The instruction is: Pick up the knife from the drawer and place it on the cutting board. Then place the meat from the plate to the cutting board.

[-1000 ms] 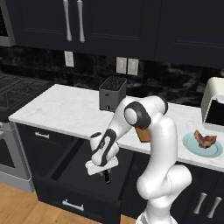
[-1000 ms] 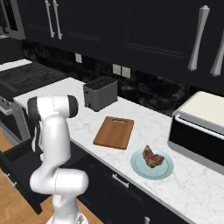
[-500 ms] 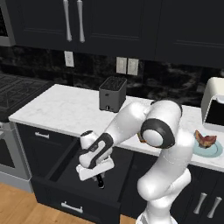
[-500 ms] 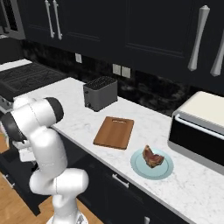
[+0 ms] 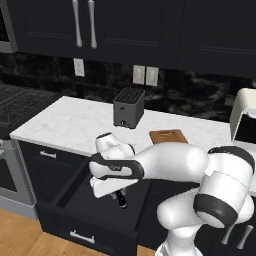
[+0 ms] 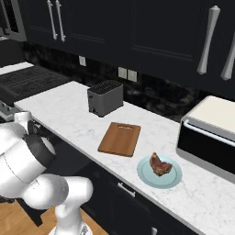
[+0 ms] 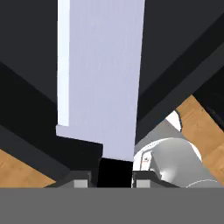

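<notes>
The gripper (image 7: 111, 177) has its fingers (image 7: 81, 180) pinching the black handle of the knife (image 7: 100, 74), blade pointing away from the hand, above the open drawer (image 5: 95, 200). Farther back on the bench (image 6: 69, 110), the cutting board (image 6: 120, 138) lies bare. Just beside it, the meat (image 6: 159, 164) rests on the plate (image 6: 147, 176).

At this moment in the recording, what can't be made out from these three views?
- Knife: the hand view cuts off its tip at the top edge; the black handle disappears between the gripper fingertips.
- Drawer interior: the left base view hides part of it behind the arm, and the dark inside gives no detail.
- Plate: partly covered by the meat.
</notes>
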